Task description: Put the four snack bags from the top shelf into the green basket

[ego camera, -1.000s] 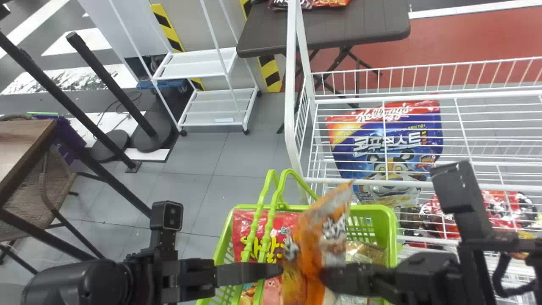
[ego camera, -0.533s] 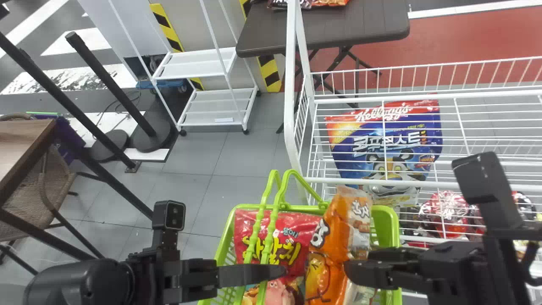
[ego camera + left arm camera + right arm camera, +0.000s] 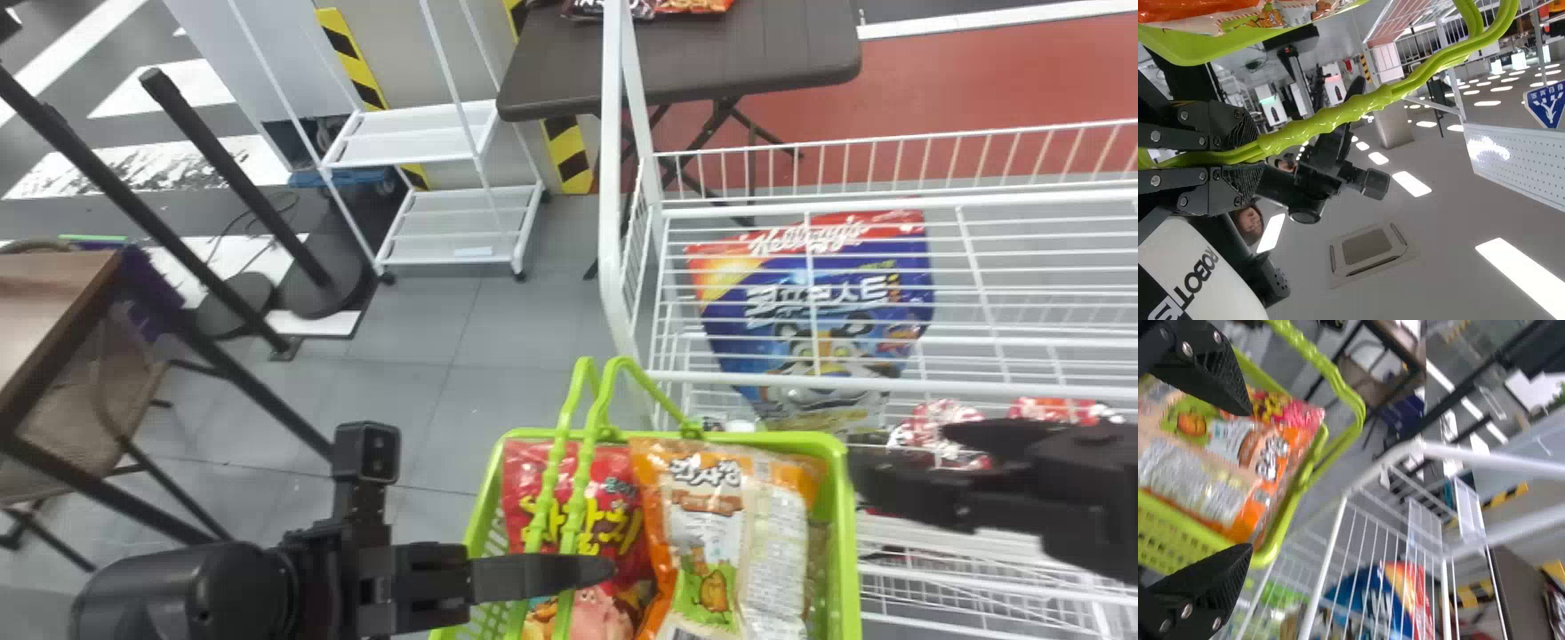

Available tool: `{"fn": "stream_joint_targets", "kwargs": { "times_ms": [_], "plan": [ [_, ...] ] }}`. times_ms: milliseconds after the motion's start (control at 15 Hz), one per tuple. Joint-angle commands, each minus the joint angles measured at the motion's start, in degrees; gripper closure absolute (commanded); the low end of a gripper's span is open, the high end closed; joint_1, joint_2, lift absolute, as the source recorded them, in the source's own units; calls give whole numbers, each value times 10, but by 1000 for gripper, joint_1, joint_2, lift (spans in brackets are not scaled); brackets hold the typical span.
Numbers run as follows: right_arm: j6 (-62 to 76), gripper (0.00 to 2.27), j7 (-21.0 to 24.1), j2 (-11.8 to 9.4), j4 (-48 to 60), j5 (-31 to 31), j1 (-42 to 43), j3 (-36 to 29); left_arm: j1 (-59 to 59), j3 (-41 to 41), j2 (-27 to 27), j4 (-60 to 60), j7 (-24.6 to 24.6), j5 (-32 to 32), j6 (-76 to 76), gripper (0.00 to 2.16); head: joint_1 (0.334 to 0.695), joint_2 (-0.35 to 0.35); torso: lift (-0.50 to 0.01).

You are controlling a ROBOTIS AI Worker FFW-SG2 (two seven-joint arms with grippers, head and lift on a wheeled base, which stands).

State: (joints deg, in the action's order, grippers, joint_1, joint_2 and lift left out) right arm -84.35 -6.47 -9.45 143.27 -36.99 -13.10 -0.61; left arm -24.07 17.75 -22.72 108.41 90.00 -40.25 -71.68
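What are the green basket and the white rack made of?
The green basket looks like moulded plastic: its openwork walls and knobbly handles have a smooth sheen. The white rack looks like metal wire, painted or plastic-coated, judging by its thin, straight bars.

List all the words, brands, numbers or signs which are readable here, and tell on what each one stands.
"Kellogg's": blue cereal bag in the white rack.
"갈치": red bag; basket handles cross the start of the word.
"ROBOTIS": white cover on the robot.
Too small or blurred to read surely: the orange bag, the blue sign, and other print on the bags.
No number is readable.
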Motion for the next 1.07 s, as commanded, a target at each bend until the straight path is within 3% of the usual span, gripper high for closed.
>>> {"fn": "stream_joint_targets", "kwargs": {
  "times_ms": [0, 133, 333, 600, 1000],
  "plan": [
    [181, 33, 0, 1, -9, 239, -59, 48, 2, -2, 0, 1, 6, 0, 0, 2148, 695, 232, 0],
    [387, 33, 1, 6, -55, 348, -102, 53, 3, -3, 2, 1, 6, 2, 0, 2148, 695, 142, 0],
    [542, 33, 1, 6, -120, 380, -135, 28, 4, -4, 7, 1, 6, 3, 0, 2148, 695, 13, 0],
    [645, 33, -3, 8, -168, 380, -163, 8, 3, -3, 15, 1, 6, 10, 0, 2148, 695, -50, 0],
    [752, 33, -19, 8, -215, 366, -176, -15, 3, 1, 21, 1, 6, 14, -2, 2148, 695, -68, 0]
  ]
}}
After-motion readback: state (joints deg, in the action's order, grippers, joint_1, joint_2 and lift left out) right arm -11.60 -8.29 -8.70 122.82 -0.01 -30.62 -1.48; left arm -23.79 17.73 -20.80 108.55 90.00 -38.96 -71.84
